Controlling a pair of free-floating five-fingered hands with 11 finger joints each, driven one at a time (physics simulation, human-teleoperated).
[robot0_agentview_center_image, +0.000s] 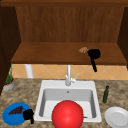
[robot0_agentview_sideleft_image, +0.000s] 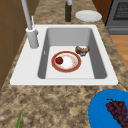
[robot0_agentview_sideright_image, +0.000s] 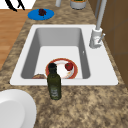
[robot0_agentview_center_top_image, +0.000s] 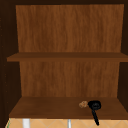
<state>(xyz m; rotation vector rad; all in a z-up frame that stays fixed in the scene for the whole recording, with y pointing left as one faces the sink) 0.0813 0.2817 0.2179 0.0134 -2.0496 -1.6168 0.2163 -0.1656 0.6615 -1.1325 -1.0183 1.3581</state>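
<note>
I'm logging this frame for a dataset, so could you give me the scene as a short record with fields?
right hand: on the lower cabinet shelf, beside a small brown item; touching or apart unclear
left hand: low, in front of the counter, clear of the blue plate with grapes
sink: holds a red-rimmed plate with a red fruit, brown item beside it
counter: bottle, white plate

wood wall shelves (robot0_agentview_center_top_image: 65, 57) | granite counter (robot0_agentview_sideleft_image: 50, 105) | perhaps tiled backsplash (robot0_agentview_center_image: 50, 71)
</note>
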